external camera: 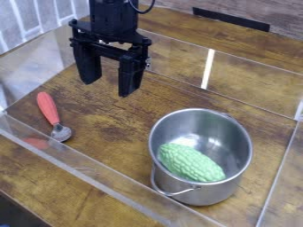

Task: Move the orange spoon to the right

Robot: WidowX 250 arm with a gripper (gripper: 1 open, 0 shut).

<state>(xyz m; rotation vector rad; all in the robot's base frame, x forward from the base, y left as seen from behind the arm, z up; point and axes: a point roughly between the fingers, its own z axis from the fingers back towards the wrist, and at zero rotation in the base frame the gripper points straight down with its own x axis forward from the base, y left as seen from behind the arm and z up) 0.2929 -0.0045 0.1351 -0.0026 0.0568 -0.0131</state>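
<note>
The hand (106,82) hangs released and empty above the back-left part of the wooden worktop (106,160), while the orange spoon (51,115) lies near its left edge, well apart from the steel pot (201,155) holding a bumpy green vegetable (190,162).

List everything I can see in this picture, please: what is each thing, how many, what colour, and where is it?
orange spoon: one, orange-red handle with a shiny metal bowl, lying on the table at the left.
steel pot: one, silver, standing at the lower right.
bumpy vegetable: one, green, lying inside the pot.
wooden table: one, dark brown, under everything.
clear walls: see-through panels around the table's edges.
hand: one, black, open, pointing down above the table at the upper middle, holding nothing.
</note>
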